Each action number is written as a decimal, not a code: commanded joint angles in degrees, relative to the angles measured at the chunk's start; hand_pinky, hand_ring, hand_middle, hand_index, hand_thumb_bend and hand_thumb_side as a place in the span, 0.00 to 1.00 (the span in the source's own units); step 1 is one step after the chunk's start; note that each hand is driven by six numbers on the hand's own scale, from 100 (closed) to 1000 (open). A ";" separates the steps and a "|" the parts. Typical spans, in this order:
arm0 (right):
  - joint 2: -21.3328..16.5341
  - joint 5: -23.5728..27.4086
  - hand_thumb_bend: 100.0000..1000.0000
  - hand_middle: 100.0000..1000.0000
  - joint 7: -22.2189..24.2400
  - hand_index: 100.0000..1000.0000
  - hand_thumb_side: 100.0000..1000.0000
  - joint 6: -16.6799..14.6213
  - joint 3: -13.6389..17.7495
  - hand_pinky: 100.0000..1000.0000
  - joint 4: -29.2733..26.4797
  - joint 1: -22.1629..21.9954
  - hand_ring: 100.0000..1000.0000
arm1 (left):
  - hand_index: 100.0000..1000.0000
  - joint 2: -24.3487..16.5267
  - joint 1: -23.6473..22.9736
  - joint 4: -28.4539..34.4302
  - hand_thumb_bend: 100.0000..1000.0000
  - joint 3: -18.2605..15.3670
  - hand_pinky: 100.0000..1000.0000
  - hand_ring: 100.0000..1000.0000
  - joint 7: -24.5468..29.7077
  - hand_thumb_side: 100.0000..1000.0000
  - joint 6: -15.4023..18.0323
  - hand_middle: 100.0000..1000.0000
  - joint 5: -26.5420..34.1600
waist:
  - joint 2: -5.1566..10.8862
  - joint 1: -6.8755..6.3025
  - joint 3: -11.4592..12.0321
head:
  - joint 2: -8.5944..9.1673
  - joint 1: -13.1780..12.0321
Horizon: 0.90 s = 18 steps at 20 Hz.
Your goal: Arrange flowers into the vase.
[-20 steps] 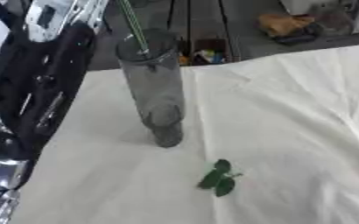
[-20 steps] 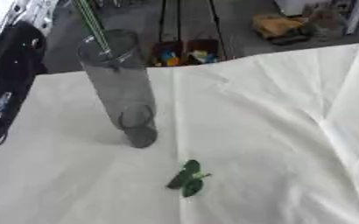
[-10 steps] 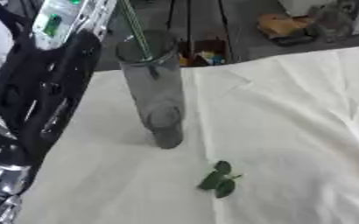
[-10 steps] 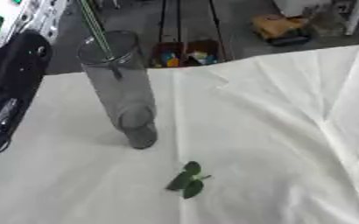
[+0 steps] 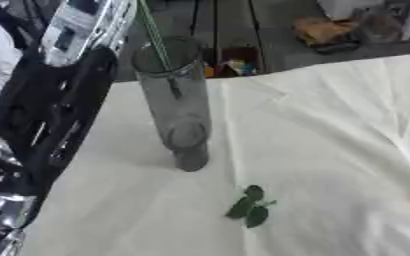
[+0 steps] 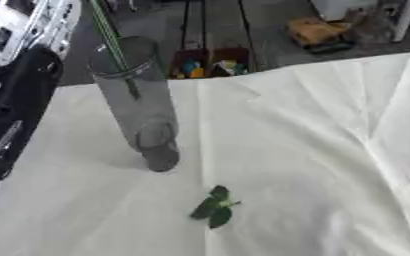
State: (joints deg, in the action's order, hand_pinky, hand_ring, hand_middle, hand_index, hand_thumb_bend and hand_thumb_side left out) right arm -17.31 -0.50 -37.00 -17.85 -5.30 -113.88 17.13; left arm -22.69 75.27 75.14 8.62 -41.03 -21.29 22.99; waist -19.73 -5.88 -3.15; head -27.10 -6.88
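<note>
1. The vase (image 5: 175, 102) — a tall, clear grey cylinder — stands upright on the bench (image 5: 331, 150), which is draped in a white cloth; in the left eye view it sits toward ten o'clock of the frame's centre.
2. A thin green stem (image 5: 154, 35) drops into the vase's mouth and leans toward eleven o'clock, running out of the top of the picture; its bloom is not in view.
3. At about five o'clock from the vase's base, well apart from it, a small sprig of green leaves (image 5: 249, 208) lies flat on the cloth — it looks like a piece come off a stem.
4. At nine o'clock of the vase, the robot's left arm (image 5: 47, 125) rises along the frame's left edge, black with silver joints. Its hand is cut off above, so whether the fingers are apart, together or clamped on the stem cannot be told.
5. The right hand shows in neither view.
6. Judged risks: the vase is tall on a narrow foot, and the arm is near its side, so a sideways sweep could tip it. A stem leaning this far might lever the rim if it is dragged, and the creased cloth could slide under the base.
</note>
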 commanded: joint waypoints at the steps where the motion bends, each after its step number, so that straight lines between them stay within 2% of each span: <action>1: -0.13 0.21 0.00 0.47 0.03 0.74 1.00 0.15 0.42 0.64 -0.71 0.59 0.67 | 0.00 -0.74 0.94 0.51 0.00 -0.09 0.00 0.00 -2.82 0.60 -3.73 0.00 -0.78 | 1.36 0.42 -0.10 | 0.69 0.13; 13: 0.00 0.32 0.00 0.47 -0.03 0.74 1.00 0.12 0.48 0.64 -0.71 0.80 0.67 | 0.00 -0.52 0.24 -0.09 0.00 -0.01 0.00 0.00 -1.89 0.74 -4.57 0.00 -0.92 | 1.15 0.51 -0.29 | 1.20 0.17; 18: 0.05 0.32 0.00 0.47 -0.10 0.74 1.00 0.21 0.51 0.64 -0.71 0.80 0.67 | 0.00 -0.69 -0.02 -0.20 0.00 0.28 0.00 0.03 -1.77 0.75 -5.10 0.00 -1.18 | 1.08 0.53 -0.24 | 1.22 0.28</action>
State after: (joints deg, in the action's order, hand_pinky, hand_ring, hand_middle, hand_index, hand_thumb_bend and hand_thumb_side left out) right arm -16.88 -0.42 -37.03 -17.78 -5.29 -113.88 17.19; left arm -22.63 74.17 74.32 8.98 -39.55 -22.77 22.13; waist -19.73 -5.84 -3.45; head -26.57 -6.70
